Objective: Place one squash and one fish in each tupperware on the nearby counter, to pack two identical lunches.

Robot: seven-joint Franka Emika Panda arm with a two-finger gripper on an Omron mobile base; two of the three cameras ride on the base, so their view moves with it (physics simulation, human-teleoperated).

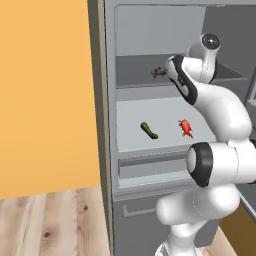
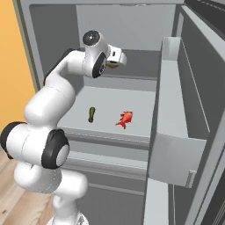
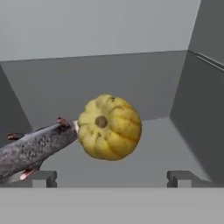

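Food items number four, all inside the open fridge (image 2: 132,26): two squash and two fish. On the upper shelf (image 3: 131,78) the round yellow squash (image 3: 109,127) touches the nose of the grey fish (image 3: 33,151). On the lower shelf (image 2: 136,103) the slim green squash (image 1: 148,130) lies apart from the red-orange fish (image 1: 185,128), both loose, in no container. The gripper (image 3: 111,177) is spread wide, holding nothing, its fingertips (image 3: 43,178) just short of the yellow squash.
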